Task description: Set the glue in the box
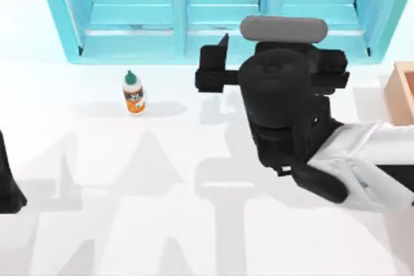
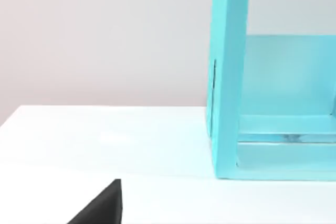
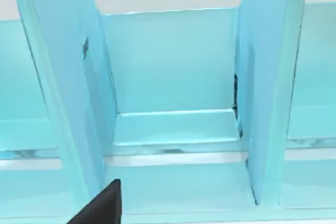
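Near the turquoise shelf [image 1: 213,4] stands the glue [image 1: 133,93] — upright, untouched. At the table's right edge the box [image 1: 402,92] is cut off; the right gripper [image 1: 213,69] hovers mid-table — its finger spread I cannot tell.

Right arm [image 1: 362,166]: glossy white link shell joined to matte black, rounded wrist housing. Behind the fingers, a grey pill-shaped bar caps the black blocky gripper body [image 1: 213,69]. Left arm [image 1: 8,185]: black sliver of casing. Each wrist view carries one black angular finger [image 2: 102,205] tip.
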